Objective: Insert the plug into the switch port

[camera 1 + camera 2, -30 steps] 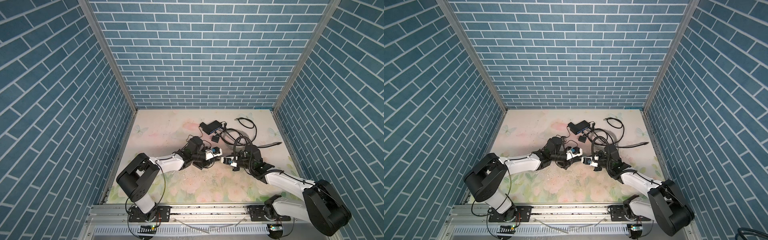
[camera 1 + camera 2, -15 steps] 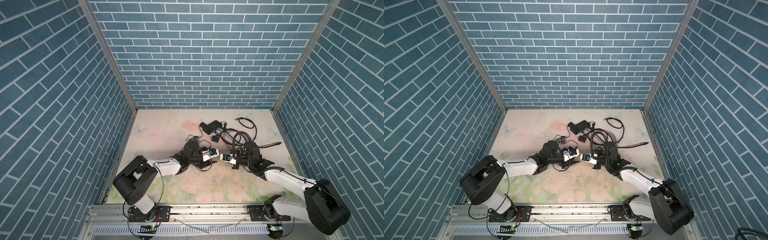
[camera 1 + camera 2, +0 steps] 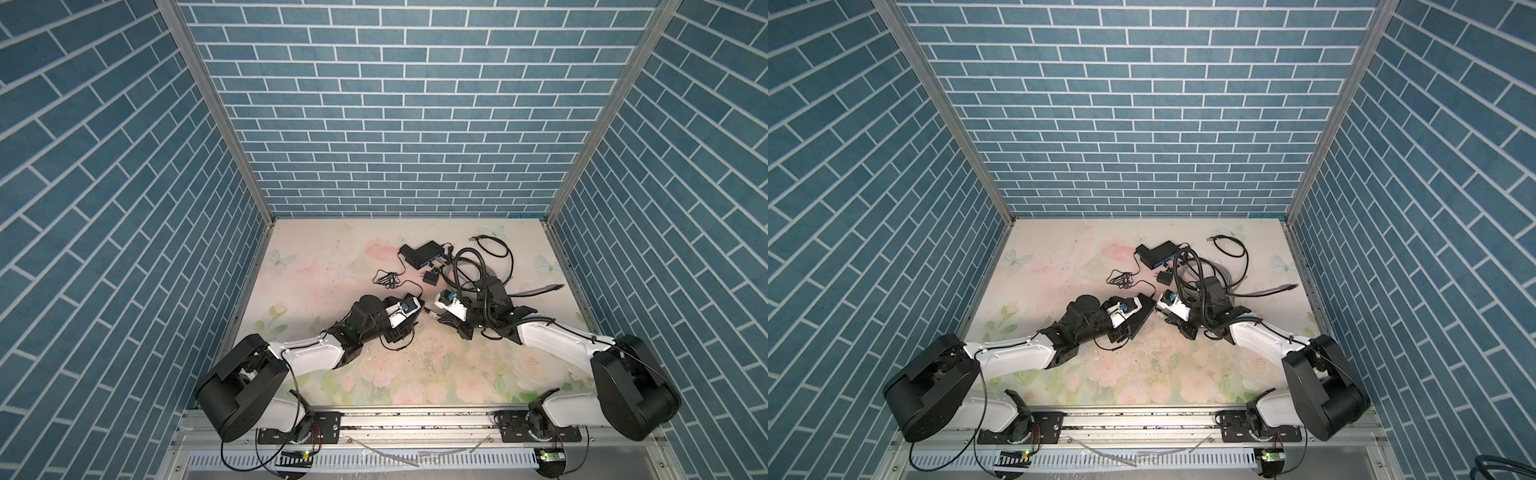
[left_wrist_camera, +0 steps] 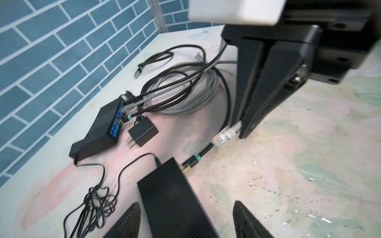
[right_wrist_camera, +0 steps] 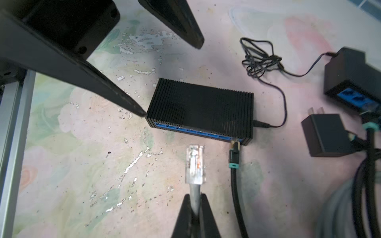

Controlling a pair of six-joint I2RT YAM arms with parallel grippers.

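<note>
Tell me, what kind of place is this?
Probably a robot test booth: blue brick-pattern walls box in a flowery table, two robot arms sit on a rail at its front, and network switches and cables lie there.

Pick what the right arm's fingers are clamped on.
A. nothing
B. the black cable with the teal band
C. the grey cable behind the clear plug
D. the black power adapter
C: in the right wrist view the right fingers pinch the grey cable just behind the clear plug, which is not yet in the ribbed switch.
</note>
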